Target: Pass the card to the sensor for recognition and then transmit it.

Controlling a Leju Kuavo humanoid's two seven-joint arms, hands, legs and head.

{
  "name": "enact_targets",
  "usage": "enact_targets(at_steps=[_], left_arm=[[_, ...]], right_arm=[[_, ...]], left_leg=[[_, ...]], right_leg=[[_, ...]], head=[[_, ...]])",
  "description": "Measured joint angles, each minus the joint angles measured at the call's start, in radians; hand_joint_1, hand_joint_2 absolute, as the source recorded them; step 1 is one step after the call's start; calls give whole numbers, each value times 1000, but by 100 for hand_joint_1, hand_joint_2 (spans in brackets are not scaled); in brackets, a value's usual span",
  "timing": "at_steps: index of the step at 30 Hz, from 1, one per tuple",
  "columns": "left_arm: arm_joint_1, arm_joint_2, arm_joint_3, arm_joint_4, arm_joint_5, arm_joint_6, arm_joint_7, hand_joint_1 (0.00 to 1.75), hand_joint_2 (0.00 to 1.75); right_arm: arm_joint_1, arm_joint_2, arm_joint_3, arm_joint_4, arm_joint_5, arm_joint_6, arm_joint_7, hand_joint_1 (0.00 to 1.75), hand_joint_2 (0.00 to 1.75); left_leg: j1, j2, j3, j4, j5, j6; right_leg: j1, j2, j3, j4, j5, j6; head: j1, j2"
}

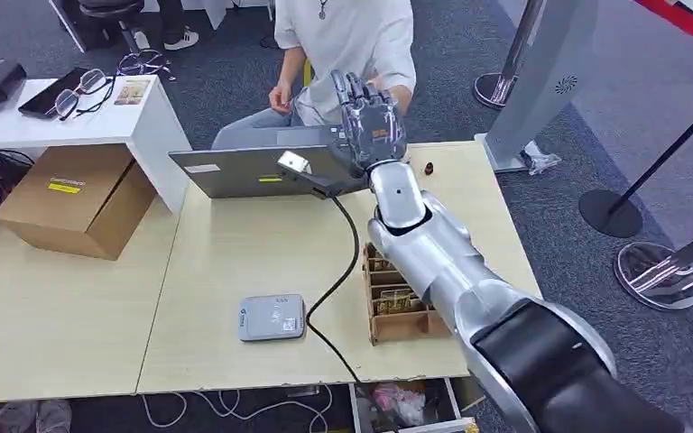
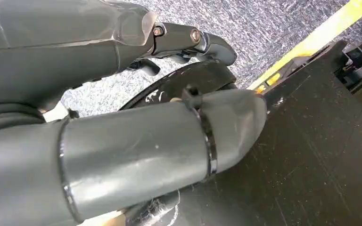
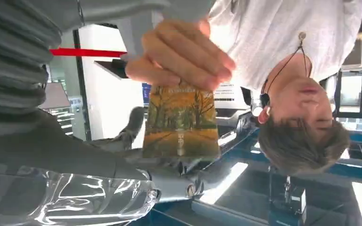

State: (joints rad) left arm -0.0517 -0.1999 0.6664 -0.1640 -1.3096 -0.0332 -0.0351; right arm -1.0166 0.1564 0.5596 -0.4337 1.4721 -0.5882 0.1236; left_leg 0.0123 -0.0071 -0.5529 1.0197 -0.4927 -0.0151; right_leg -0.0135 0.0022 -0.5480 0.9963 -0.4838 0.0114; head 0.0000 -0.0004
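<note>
Now the right hand (image 1: 372, 115) holds the card (image 3: 181, 121) up; a person's hand (image 3: 179, 56) grips it too; the handover looks nearly done; the left hand's (image 2: 122, 94) fingers, I cannot tell.

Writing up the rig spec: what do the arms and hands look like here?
Right arm: glossy silver shells, black upper segment near the shoulder. Right hand: grey metallic with dark fingers, exposed mechanics; grey ribbed cover and clear wrap in the right wrist view. Left hand: thick matte grey thumb, dark fingers with visible pivot screws.
</note>
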Motion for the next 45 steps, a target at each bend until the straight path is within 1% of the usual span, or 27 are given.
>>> enact_targets(at_steps=[5, 7, 11, 14, 16, 18, 21, 24, 27, 30, 31, 37, 43, 45], left_arm=[[0, 0, 0, 0, -1, 0, 0, 0, 0], [0, 0, 0, 0, -1, -1, 0, 0, 0], [0, 0, 0, 0, 2, -1, 0, 0, 0], [0, 0, 0, 0, 10, -1, -1, 0, 0], [1, 0, 0, 0, 17, 0, -4, 0, 0], [2, 0, 0, 0, 28, 2, -7, 0, 0], [4, 0, 4, 0, 45, 6, -15, 0, 0], [10, 2, 10, 0, 52, 3, -30, 0, 0], [13, 6, 12, 0, 52, -4, -40, 0, 0], [14, 11, 17, 0, 54, -11, -42, 0, 0], [14, 11, 18, 0, 55, -12, -43, 0, 0], [17, 18, 24, 0, 69, -15, -58, 0, 0], [19, 23, 40, 0, 87, -21, -72, 0, 0], [20, 25, 46, 0, 96, -22, -74, 0, 0]], right_arm=[[0, -2, 0, 2, -7, 0, -1, 0, 0], [1, -3, -3, 0, -30, -1, -19, 0, 0], [14, -3, -28, -18, -118, -3, -105, 0, 0], [43, -5, -45, -63, -191, 6, -172, 0, 0], [74, -12, -48, -118, -254, 56, -213, 0, 0], [109, -26, -48, -186, -352, 132, -262, 0, 0], [166, -69, -40, -310, -498, 251, -298, 0, 0], [203, -139, -8, -430, -610, 337, -312, 0, 0], [231, -212, 22, -527, -674, 376, -315, 0, 0], [266, -286, 55, -614, -685, 391, -312, 0, 0], [278, -299, 63, -633, -684, 392, -312, 0, 175], [350, -450, 95, -772, -679, 393, -293, 0, 175], [401, -580, 103, -853, -683, 395, -293, 0, 175], [418, -624, 104, -878, -694, 405, -293, 0, 175]], left_leg=[[0, 0, 0, 0, 0, 0], [0, 0, 0, 0, 0, 0], [0, 0, 0, 0, 0, 0], [0, 0, 0, 0, 0, 0], [0, 0, 0, 0, 0, 0], [0, 0, 0, 0, 0, 0], [0, -1, -1, 0, 0, 0], [0, -1, -1, 1, 0, 0], [0, -2, -1, 1, 0, 0], [0, -2, -2, 1, 0, 0], [0, -2, -1, 1, 0, 0], [0, -3, -2, 1, 0, 0], [-1, -3, -2, 2, 0, 0], [-1, -4, -2, 2, 0, 0]], right_leg=[[0, 0, 0, 0, 0, 0], [0, 0, 0, 0, 0, 0], [0, 0, 0, 0, 0, 0], [0, 0, 0, 0, 0, 0], [0, 0, 0, 0, 0, 0], [0, 0, 0, 0, 0, 0], [0, -1, 0, 0, 0, 0], [0, -1, -1, -1, 0, 0], [0, -1, -1, -1, 0, 0], [0, -1, -1, -1, 0, 0], [0, -1, -1, -1, 0, 0], [0, -2, -1, -1, 0, 0], [0, -2, -1, -1, 0, 0], [0, -3, -1, -1, 0, 0]], head=[[0, 0], [0, 0], [0, 0], [0, 0], [0, 0], [0, 0], [0, 0], [0, 0], [0, 0], [0, 0], [0, 0], [0, 0], [0, 0], [0, 0]])
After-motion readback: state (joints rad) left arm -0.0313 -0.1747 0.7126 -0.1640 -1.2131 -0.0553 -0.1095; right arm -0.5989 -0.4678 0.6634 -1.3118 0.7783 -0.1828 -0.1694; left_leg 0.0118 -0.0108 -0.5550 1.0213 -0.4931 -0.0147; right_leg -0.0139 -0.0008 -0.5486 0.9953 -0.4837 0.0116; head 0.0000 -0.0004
